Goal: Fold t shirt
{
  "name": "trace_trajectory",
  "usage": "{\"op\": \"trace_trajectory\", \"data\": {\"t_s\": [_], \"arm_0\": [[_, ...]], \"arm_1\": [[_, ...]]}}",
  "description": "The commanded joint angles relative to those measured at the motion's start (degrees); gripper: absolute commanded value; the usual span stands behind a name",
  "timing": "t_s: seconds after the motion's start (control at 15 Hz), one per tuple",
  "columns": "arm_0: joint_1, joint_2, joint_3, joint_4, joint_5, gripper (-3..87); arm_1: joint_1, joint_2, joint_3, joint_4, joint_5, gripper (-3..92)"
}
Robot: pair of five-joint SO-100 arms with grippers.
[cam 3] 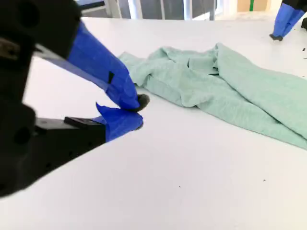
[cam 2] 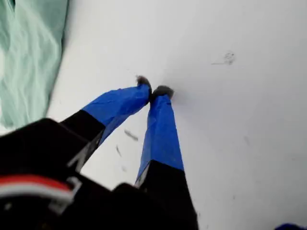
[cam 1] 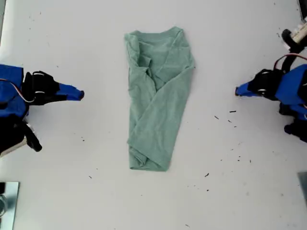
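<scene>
The pale green t shirt (cam 1: 158,100) lies in the middle of the white table, folded lengthwise into a narrow wrinkled strip. Its ribbed neckline (cam 1: 156,34) is at the far end in the exterior view. My first gripper (cam 1: 237,91) rests on the table at the exterior view's right, shut and empty, well clear of the shirt. Its blue-taped tips touch (cam 2: 154,91), and the t shirt (cam 2: 29,52) shows off to the side. My second gripper (cam 1: 80,94) sits at the exterior view's left, also shut on nothing (cam 3: 136,109). The t shirt (cam 3: 216,81) lies just beyond it, untouched.
Bare white table (cam 1: 230,191) surrounds the shirt, with small dark specks (cam 1: 232,111) near my first gripper. A metal part (cam 1: 7,201) sits at the exterior view's lower left corner. Cables and a white cylinder (cam 1: 297,36) are at its upper right.
</scene>
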Motion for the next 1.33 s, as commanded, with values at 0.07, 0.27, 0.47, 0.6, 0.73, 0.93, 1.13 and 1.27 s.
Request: {"op": "trace_trajectory", "data": {"t_s": [0.07,0.27,0.47,0.6,0.73,0.93,1.13,1.27], "arm_0": [[7.3,-1.7,-7.5,0.3,-5.3,-0.1],[16.0,-40.5,-39.1,2.9,-9.6,-0.2],[23.7,-69.8,-77.0,12.3,-10.5,-0.2],[26.2,-82.7,-93.5,18.4,-9.4,-0.2],[26.8,-87.1,-95.6,18.0,-5.9,2.4],[27.9,-94.8,-101.8,20.0,-3.1,29.4],[25.8,-101.2,-100.5,16.1,0.5,30.7],[25.2,-109.1,-100.8,12.4,2.2,31.4]], "arm_1": [[-14.5,-0.7,-9.3,0.4,5.4,2.2],[-24.0,-39.6,-42.4,-0.4,5.2,2.2],[-31.9,-74.7,-85.5,10.5,3.2,2.2],[-34.6,-90.3,-106.9,16.7,1.3,2.2],[-35.0,-92.0,-108.1,15.6,0.9,3.0],[-36.1,-92.7,-109.6,13.1,-1.2,33.8],[-36.2,-98.9,-109.5,13.2,-0.8,35.1],[-36.7,-106.8,-110.2,11.7,-1.1,35.6]]}}
